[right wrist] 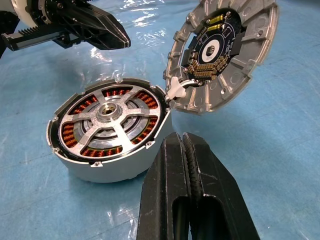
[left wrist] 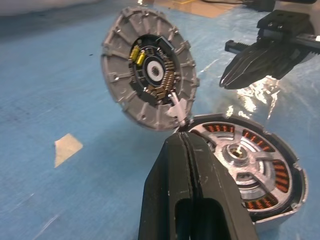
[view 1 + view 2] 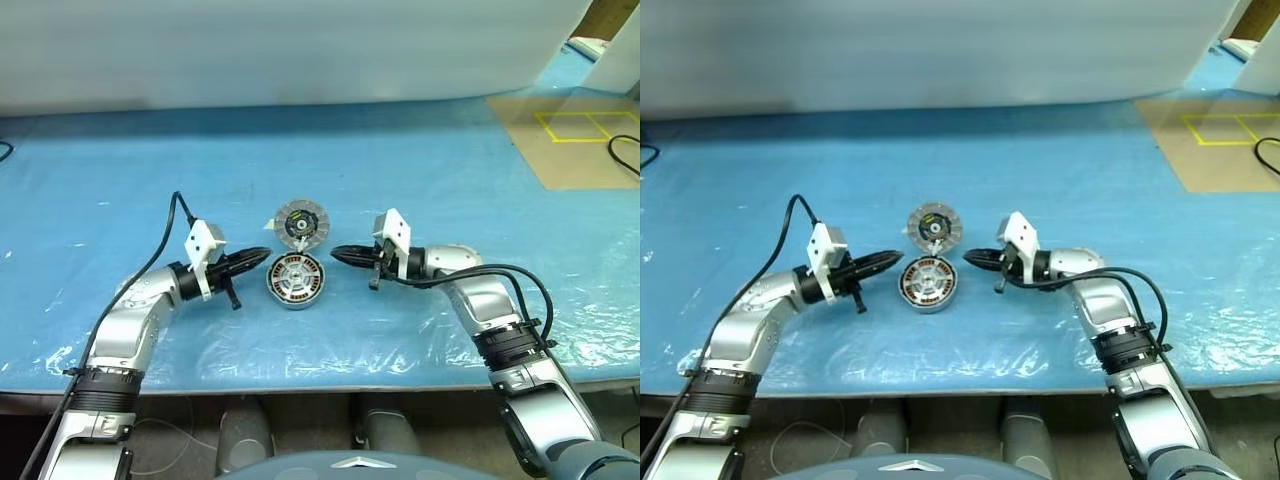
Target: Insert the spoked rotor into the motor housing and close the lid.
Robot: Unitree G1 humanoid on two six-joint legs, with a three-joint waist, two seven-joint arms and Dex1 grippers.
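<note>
The motor housing (image 1: 115, 167) rests on the blue table between my two grippers. The spoked rotor (image 1: 107, 111) sits inside it, silvery spokes and hub over the copper windings. The lid (image 3: 301, 224) stands open, tilted up from the housing's far edge, its ribbed face with the dark centre towards me. My left gripper (image 3: 262, 254) is shut and empty, its tip just left of the housing near the hinge. My right gripper (image 3: 338, 254) is shut and empty too, pointing at the housing from the right, a short gap away.
Wrinkled clear plastic covers the blue table (image 3: 120, 180). A tan board with yellow tape (image 3: 575, 135) and a black cable (image 3: 625, 150) lie at the back right. A white panel (image 3: 300, 50) runs along the back. A small tape scrap (image 2: 67, 147) lies near the lid.
</note>
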